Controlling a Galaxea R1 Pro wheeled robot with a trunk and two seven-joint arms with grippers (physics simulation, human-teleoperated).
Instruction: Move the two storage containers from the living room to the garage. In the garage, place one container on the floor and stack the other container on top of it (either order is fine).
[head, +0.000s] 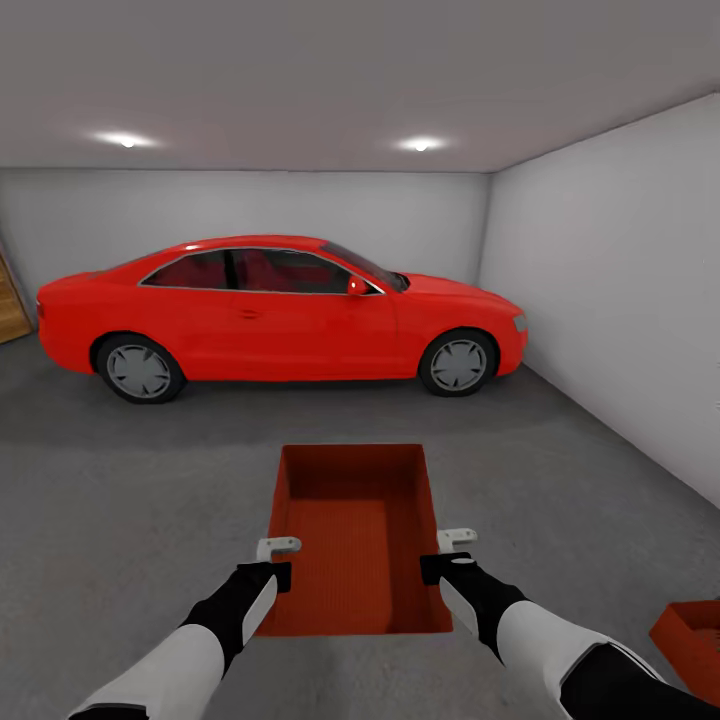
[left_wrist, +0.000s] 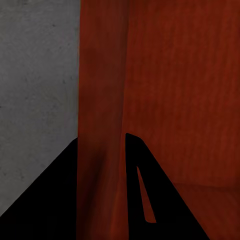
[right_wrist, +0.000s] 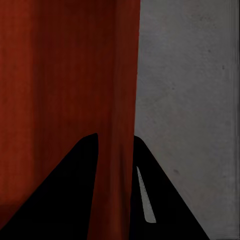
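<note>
I am in the garage, holding one red-orange storage container low in front of me over the dark grey concrete floor. My left gripper is shut on its left wall, one finger on each side. On the opposite wall my right gripper is shut the same way. I cannot tell whether the bin touches the floor. The other storage container sits on the floor at the lower right, partly cut off by the picture's edge.
A red car is parked across the garage ahead of the held bin. A white wall runs along the right. A strip of honey-wood door shows at the far left edge.
</note>
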